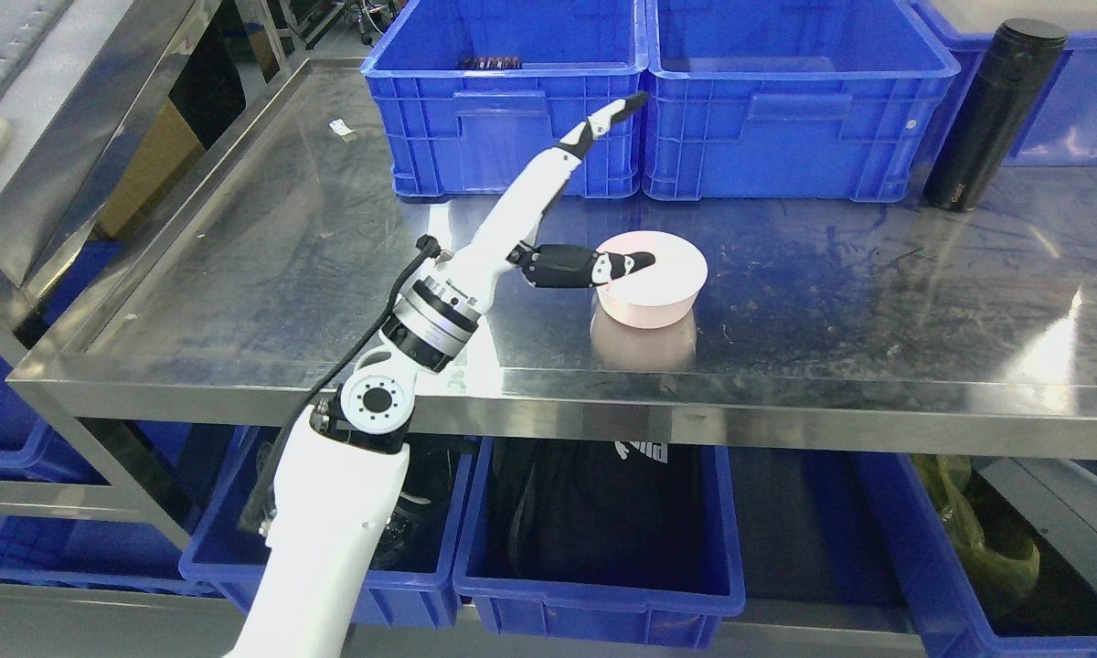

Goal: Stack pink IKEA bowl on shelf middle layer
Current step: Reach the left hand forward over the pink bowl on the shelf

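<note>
The pink bowl (651, 291) sits upright, mouth up, on the steel shelf (238, 274) a little right of the frame's middle, near the front edge. Only the left arm shows, coming in from the lower left; the right is out of view. The left hand (548, 228) is spread, not grasping: its long fingers (603, 119) stretch straight toward the upper middle of the frame, past the front of the blue crates (503, 110), while the thumb (594, 268) lies crosswise to the right, its tip over the bowl's left rim and apparently touching it.

So the bowl lies to the right of the palm, on the thumb side, not between thumb and fingers. As I judge it, any grip would need the outstretched fingers brought round and down over the bowl's far side to oppose the thumb. No second bowl to stack on is visible. A black flask (992, 114) stands at upper right, well apart.
</note>
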### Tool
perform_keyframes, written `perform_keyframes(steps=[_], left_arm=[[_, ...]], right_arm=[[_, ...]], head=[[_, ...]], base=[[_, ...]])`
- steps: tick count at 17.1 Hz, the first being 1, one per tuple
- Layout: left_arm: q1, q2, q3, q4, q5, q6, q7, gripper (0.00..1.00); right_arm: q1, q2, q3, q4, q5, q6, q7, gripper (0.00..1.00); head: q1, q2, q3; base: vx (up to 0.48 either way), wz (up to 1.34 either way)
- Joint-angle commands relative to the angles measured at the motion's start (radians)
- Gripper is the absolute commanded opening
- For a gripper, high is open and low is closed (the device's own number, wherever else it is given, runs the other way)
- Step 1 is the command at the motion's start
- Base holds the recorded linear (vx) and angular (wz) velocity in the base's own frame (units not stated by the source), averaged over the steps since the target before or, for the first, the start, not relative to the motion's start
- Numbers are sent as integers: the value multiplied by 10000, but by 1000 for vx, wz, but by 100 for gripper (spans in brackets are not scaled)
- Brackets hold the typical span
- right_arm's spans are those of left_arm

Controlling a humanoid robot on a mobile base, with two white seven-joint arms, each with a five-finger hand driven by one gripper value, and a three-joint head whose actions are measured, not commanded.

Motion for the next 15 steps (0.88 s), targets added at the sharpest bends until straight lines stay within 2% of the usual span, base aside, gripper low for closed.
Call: perform_keyframes(steps=[1, 3, 5, 6, 7, 8, 9, 12, 14, 15], left_arm=[[-2217, 1383, -238, 8, -3407, -103, -2622, 99], [-2418, 1322, -300, 23, -3424, -872, -2698, 93], [-2861, 1337, -391, 39, -3439, -1194, -2866, 98], [-3167, 1337, -574, 39, -3470, -1758, -3065, 100], [-3429, 1201, -789, 39, -3622, -1900, -3204, 95], [-3659, 987, -988, 84, -4064, -1461, -3387, 92], [-3813, 909, -1264, 85, -4691, -561, -3890, 92], [-3937, 404, -2534, 69, -4866, 2217, -5059, 92], [-4258, 234, -3699, 85, -4943, 3689, -5777, 92], [-4290, 172, -4131, 130, -4943, 4047, -5949, 92]], right_arm=[[-1, -175, 46, -175, 6, -7, 4, 100], [-1, -175, 31, -175, -9, -7, 4, 100], [-1, -175, 46, -175, -9, -7, 4, 100], [-1, -175, 46, -175, 6, -7, 4, 100], [-1, -175, 46, -175, 6, -7, 4, 100], [-1, -175, 46, -175, 6, -7, 4, 100], [-1, -175, 46, -175, 6, -7, 4, 100], [-1, -175, 46, -175, 6, -7, 4, 100], [-1, -175, 46, -175, 6, -7, 4, 100], [-1, -175, 46, -175, 6, -7, 4, 100]], head=[[0, 0, 0], [0, 0, 0], [0, 0, 0], [0, 0, 0], [0, 0, 0], [0, 0, 0], [0, 0, 0], [0, 0, 0], [0, 0, 0], [0, 0, 0]], base=[[0, 0], [4, -16], [9, -25], [10, -17], [0, 0], [0, 0], [0, 0], [0, 0], [1, 8], [2, 17]])
